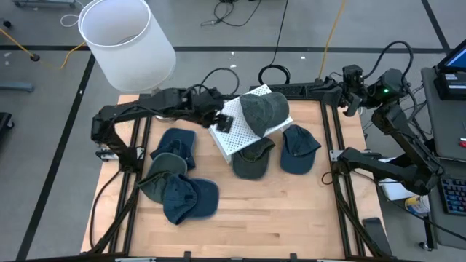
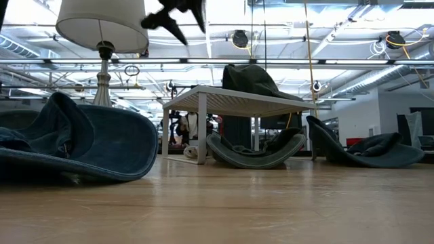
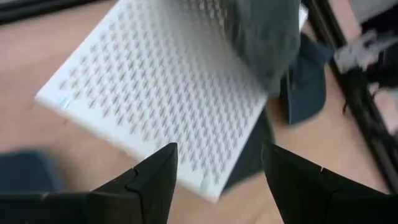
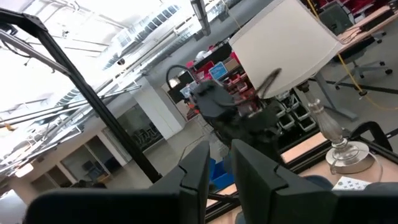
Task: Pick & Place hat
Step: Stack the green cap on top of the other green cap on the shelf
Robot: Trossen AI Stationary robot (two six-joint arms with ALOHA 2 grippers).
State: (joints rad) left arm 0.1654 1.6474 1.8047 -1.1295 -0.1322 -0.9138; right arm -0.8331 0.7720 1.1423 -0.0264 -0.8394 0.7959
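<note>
Left gripper [image 1: 220, 120] at upper centre of the high view, fingers spread, empty, over the white perforated stand [image 1: 234, 131]. Dark green hat [image 1: 263, 110] atop stand, just right of fingers. Right gripper [image 1: 348, 91] far upper right, fingers nearly closed, empty.

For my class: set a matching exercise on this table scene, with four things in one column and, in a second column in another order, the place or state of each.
Things:
1. dark green hat
2. left gripper
3. lamp shade
4. right gripper

Places or states:
A. white, on a lamp at the table's back left corner
B. lying on top of the white perforated stand
C. raised off the table's right side, jaws nearly together
D. jaws open, holding nothing, over the stand's left edge

Pairs: 1-B, 2-D, 3-A, 4-C
</note>
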